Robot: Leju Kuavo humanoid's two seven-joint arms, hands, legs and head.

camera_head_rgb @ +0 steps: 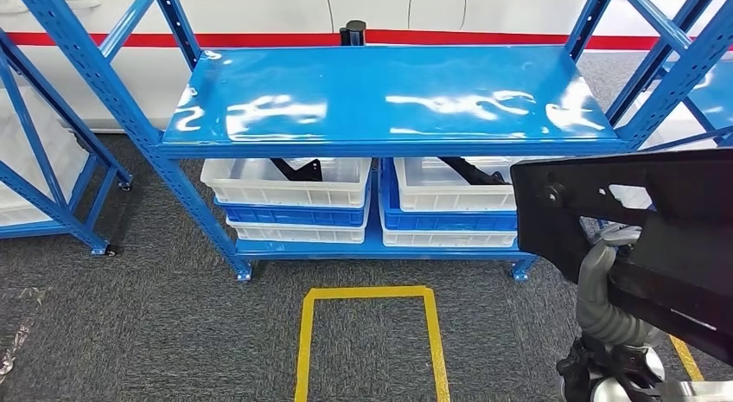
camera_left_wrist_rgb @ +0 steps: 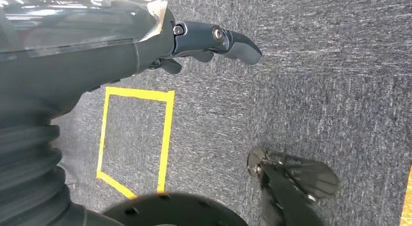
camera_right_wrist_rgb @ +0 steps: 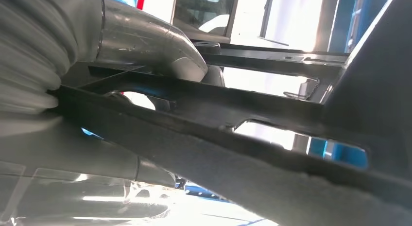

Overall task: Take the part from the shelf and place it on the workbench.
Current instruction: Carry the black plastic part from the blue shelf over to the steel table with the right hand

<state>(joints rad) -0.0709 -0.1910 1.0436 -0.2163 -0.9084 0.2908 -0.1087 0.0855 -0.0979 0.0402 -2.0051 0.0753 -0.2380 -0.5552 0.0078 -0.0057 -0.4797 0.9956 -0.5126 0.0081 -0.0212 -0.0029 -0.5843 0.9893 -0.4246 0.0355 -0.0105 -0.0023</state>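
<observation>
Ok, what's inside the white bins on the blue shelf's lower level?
Each top white plastic bin, left and right, holds a black metal part, left and right. The blue shelf board covers the bins' rear; the lower stacked bins' contents are hidden.

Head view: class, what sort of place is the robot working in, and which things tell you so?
Probably a factory or warehouse parts store: a blue steel shelf, stacked bins holding black parts, and yellow floor tape on grey carpet.

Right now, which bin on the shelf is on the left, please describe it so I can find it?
Find the blue shelf. Under its shiny top, two white bins stand on the low board. The left bin is farther from the right hand than its neighbour.
</observation>
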